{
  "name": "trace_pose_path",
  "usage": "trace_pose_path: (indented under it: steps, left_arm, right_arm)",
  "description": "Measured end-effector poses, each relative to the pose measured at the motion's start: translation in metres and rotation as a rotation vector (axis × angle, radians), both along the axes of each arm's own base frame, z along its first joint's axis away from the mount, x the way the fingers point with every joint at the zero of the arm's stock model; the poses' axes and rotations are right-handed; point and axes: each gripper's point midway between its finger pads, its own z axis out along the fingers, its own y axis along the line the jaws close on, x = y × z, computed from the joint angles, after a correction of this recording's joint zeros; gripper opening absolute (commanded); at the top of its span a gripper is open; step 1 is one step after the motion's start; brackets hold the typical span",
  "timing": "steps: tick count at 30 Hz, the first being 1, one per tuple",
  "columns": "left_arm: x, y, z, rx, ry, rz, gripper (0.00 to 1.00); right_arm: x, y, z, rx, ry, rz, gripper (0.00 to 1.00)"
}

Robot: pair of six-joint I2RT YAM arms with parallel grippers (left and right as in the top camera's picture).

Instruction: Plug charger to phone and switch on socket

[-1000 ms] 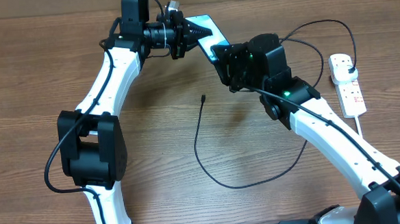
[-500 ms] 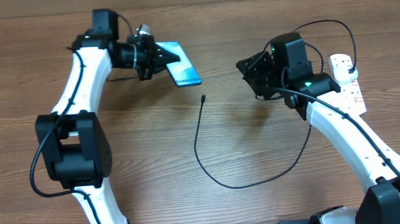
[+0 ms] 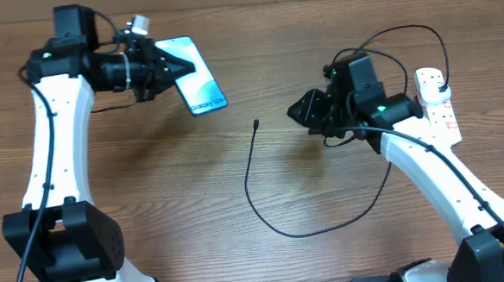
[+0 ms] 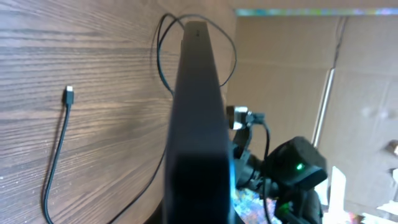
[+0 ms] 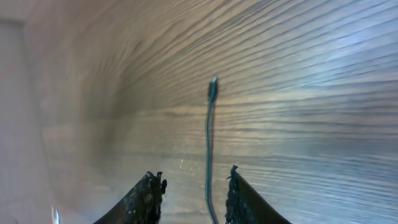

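Wood-grain table (image 3: 151, 189) carries a job that is barely begun. The left pincer (image 3: 172, 69) is clamped on one long side of the phone (image 3: 199, 88). It holds the phone at the far left, apparently lifted off the table, with the lit screen up and the free side aimed toward the middle.

The charger (image 3: 247, 180) lies loose in a wide loop on the table. Its small plug tip (image 3: 257, 123) rests bare and well apart from the phone, so nothing is plugged into the phone.

The right pincer (image 3: 295, 113) hangs near that tip with its jaws parted and empty. In its wrist view the cable runs on between the fingers (image 5: 149, 193) but lies beyond them, untouched.

At the far right sits the socket (image 3: 442, 118), with the charger's black plug apparently seated in it. Whether its switch is on I cannot tell.

By my reading, three steps are left: picking up the tip, mating it to the phone and pressing the switch.
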Motion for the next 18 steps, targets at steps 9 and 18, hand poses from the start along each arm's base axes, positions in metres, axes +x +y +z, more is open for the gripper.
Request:
trace_pose_path:
  steps: [9, 18]
  left_arm:
    - [0.004, 0.027, -0.016, -0.034, -0.002, 0.047, 0.04]
    - [0.002, 0.028, -0.051, -0.044, 0.001, 0.042, 0.04]
  right_arm:
    - [0.001, 0.045, -0.028, 0.021, -0.001, 0.126, 0.35]
    - [0.014, 0.062, -0.087, 0.049, 0.078, 0.153, 0.34]
